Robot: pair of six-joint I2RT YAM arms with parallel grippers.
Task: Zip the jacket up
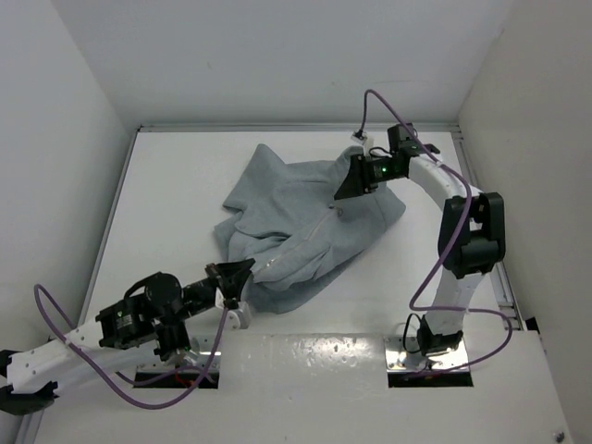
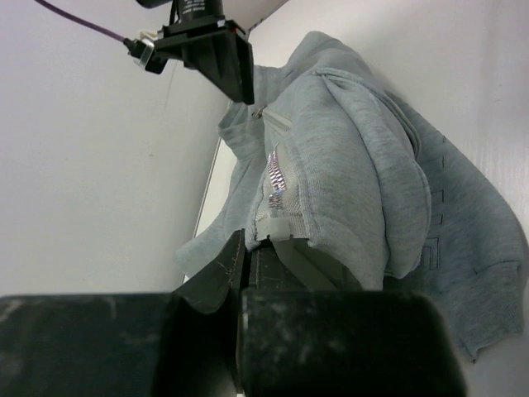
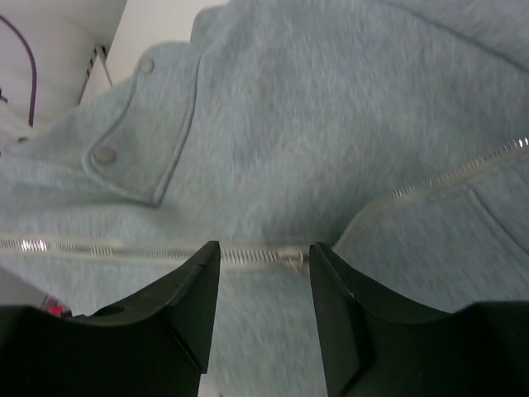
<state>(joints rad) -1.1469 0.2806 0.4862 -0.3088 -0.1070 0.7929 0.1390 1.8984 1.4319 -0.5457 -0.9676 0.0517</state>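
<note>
The left arm (image 1: 55, 356) and right arm (image 1: 472, 231) are white with black joints and purple cables (image 1: 368, 97). The left hand (image 2: 248, 252) and right hand (image 3: 263, 252) are black.

One grey jacket (image 1: 305, 222) lies on one white desk (image 1: 185, 185). There are two robot arms, a left arm (image 1: 139, 319) and a right arm (image 1: 467, 231). The jacket shows one zipper (image 3: 248, 255) and two round snaps (image 3: 105, 155). Two purple cables (image 1: 366, 104) trail.

We get bright, even overhead light on the white table (image 1: 176, 185), soft shadow under the jacket (image 1: 296, 222) toward 6 o'clock, mild glare on the near ledge (image 1: 305, 350), while both wrist views run soft, with the left gripper (image 2: 245, 265) and right gripper (image 3: 263, 256) dark, blurred masses at 6 o'clock.
</note>
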